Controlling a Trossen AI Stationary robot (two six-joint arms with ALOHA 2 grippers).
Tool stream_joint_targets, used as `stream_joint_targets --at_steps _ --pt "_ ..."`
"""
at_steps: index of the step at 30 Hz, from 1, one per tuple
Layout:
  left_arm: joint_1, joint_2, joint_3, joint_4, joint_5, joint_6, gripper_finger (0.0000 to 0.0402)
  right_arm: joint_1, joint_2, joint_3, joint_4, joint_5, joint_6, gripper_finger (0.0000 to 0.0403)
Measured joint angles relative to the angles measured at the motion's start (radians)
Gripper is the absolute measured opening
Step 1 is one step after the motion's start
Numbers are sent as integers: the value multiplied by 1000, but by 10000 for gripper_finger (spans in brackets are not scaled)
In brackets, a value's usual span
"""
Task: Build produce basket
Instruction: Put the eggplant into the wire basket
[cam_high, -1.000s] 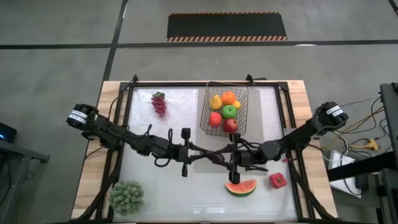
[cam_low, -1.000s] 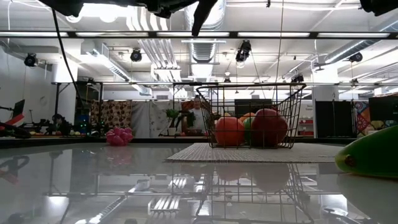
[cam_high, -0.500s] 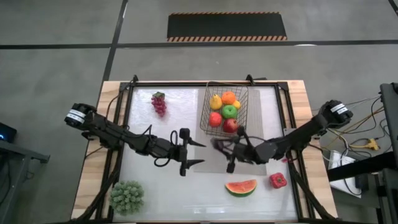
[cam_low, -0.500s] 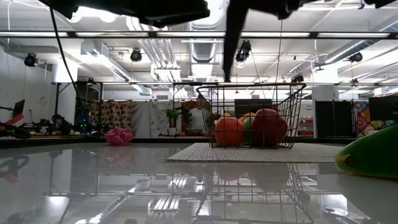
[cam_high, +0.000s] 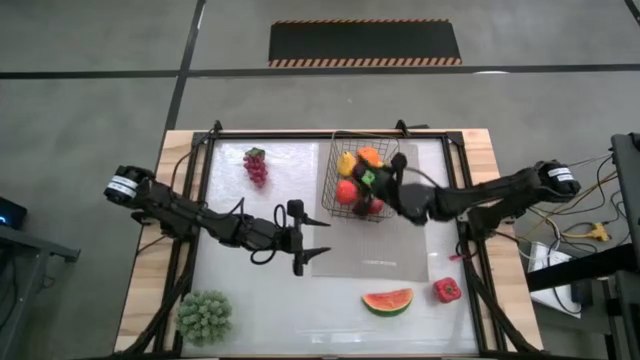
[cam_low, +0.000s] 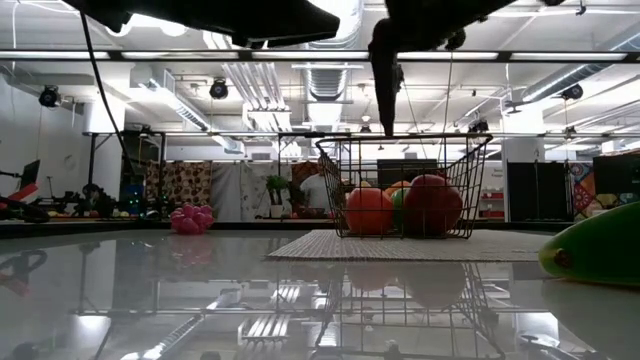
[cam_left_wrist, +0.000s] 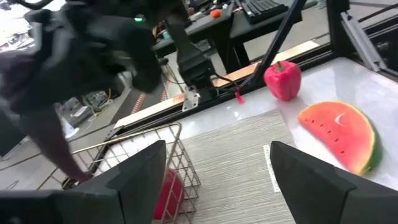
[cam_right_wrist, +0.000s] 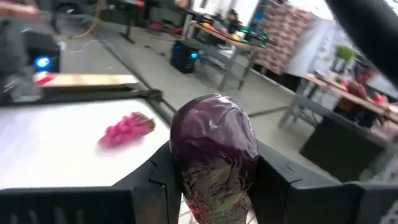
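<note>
The dark purple eggplant (cam_right_wrist: 214, 155) is in my right gripper (cam_right_wrist: 214, 177), which is shut on it above the black wire basket (cam_high: 335, 205) at the table's far middle. The basket stands on the grey mat (cam_high: 370, 255) and holds a yellow pear (cam_high: 347, 163), an orange (cam_high: 369, 156), a green apple (cam_high: 368, 177) and red apples (cam_high: 347, 192). My left gripper (cam_high: 318, 236) hovers open over the mat's left edge, with nothing between its fingers. Its wrist view shows the basket's corner (cam_left_wrist: 177, 155). My right gripper pinches the eggplant's two sides (cam_right_wrist: 180, 163) between its two fingers. The eggplant's rounded end (cam_right_wrist: 214, 115) sticks out past the fingertips. The fingers lie about level and come from the table's right side. The eggplant is lifted clear, over the basket.
Pink-purple grapes (cam_high: 256, 165) lie at the far left, a green bunch (cam_high: 205, 315) at the near left corner. A watermelon slice (cam_high: 387, 300) and a red pepper (cam_high: 447, 290) lie near the front right. The middle of the mat is bare.
My left gripper has opened and let go of the eggplant, staying where it was. My right gripper, still shut on the eggplant, has carried it toward the table's far edge, from over the mat to over the basket, and has turned to about level.
</note>
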Motion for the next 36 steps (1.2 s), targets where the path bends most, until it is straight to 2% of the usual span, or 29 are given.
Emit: stream_joint_targets --at_steps 3,7,10,14,24,31,36 --pt "9 2 0 9 -9 -2 270 -84 6 16 -12 -51 57 126" --pt "10 2 0 9 -20 -2 270 -192 25 26 -86 -221 209 126" --pt "10 3 0 9 -20 -2 270 -249 44 24 -141 -284 310 127" --pt "10 3 0 10 -20 -3 270 -288 74 24 -164 -289 362 127" --pt "10 3 1 10 -19 -3 270 -289 110 24 -157 -291 370 127" --pt "10 4 1 10 -19 -3 270 -289 161 24 -148 -297 440 127" --pt "11 4 1 15 -19 -3 270 -289 211 24 -85 -297 486 128"
